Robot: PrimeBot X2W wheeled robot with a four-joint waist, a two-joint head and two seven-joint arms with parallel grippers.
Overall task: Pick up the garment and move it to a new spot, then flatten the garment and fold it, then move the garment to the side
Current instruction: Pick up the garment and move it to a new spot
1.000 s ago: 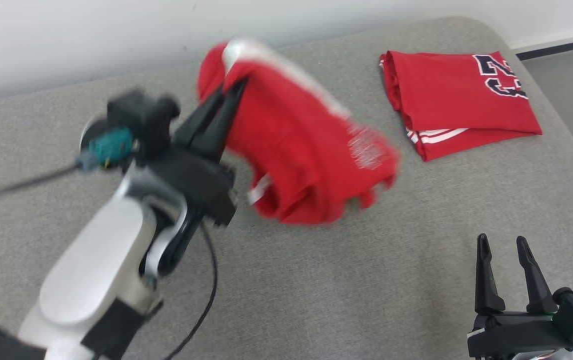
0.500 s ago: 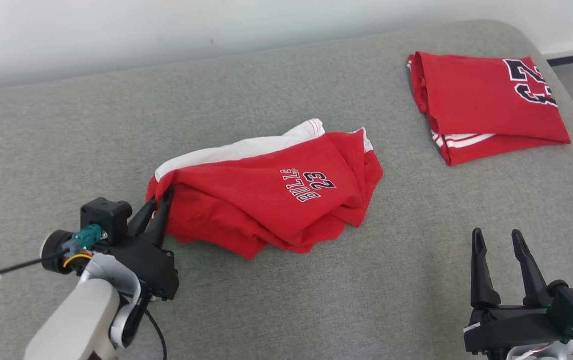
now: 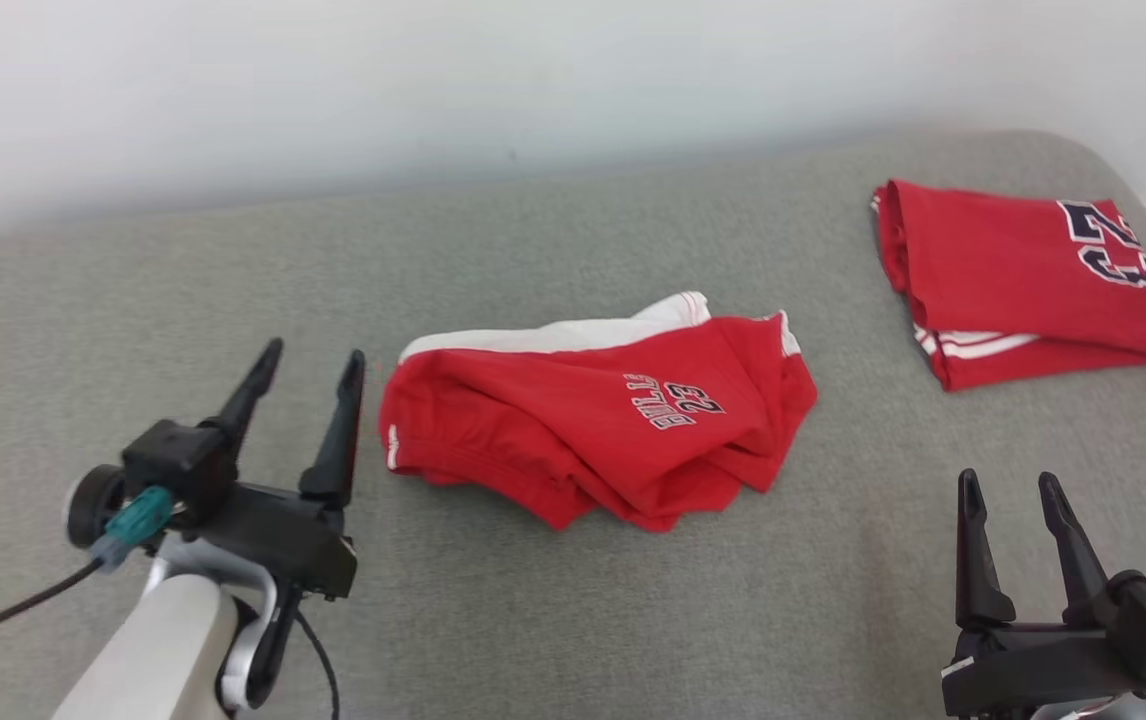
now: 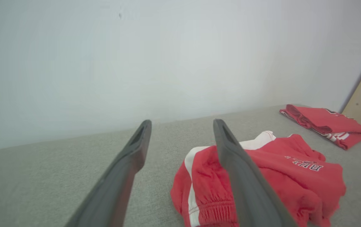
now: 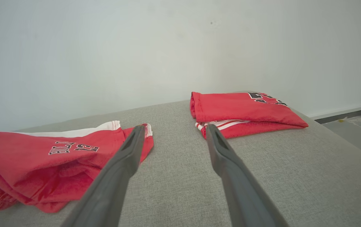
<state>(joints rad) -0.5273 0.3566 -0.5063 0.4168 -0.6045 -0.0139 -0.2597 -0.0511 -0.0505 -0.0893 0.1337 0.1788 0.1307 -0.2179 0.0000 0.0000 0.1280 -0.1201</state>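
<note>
right pincer [image 3: 1007, 480]: base cut by bottom edge | shorts [image 5: 26, 164]: left part cut off

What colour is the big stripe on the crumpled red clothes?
White. The stripe on the crumpled garment shows best in the head view.
</note>
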